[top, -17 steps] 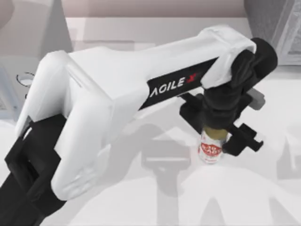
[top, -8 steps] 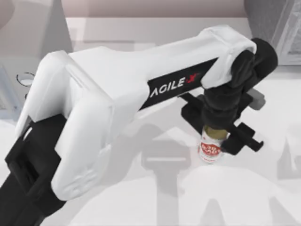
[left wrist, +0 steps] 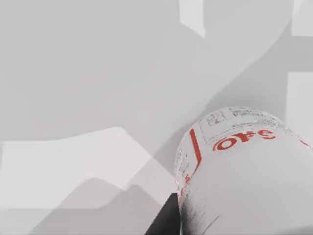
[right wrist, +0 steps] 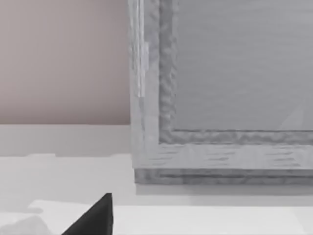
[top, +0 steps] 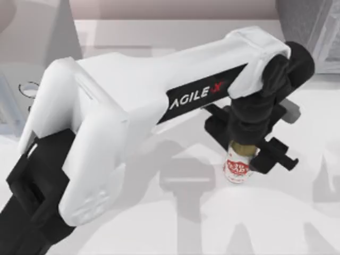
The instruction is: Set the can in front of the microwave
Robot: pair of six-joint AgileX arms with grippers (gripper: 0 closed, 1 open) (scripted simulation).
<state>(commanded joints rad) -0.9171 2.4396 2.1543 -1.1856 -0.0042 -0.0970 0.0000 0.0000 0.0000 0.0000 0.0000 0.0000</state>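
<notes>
The can (top: 237,168), white with a red label and a dull gold top, stands upright right of the table's middle. My left gripper (top: 243,152) points straight down over it and is shut on the can, one black finger (top: 215,126) on each side. The left wrist view shows the can (left wrist: 244,171) close up against a dark finger (left wrist: 166,221). The microwave (top: 37,42), a light grey box with a round dial (top: 27,89), stands at the back left, far from the can. A dark part of my right gripper (right wrist: 95,218) shows in the right wrist view.
A darker speckled grey box (top: 311,26) stands at the back right, and its framed face (right wrist: 220,98) looms close in the right wrist view. My left arm's white body (top: 133,111) covers much of the table's left and middle. Bare white table (top: 287,212) lies around the can.
The left gripper and the can in it have shifted slightly up the top view, toward the back. Everything else has stayed where it was.
</notes>
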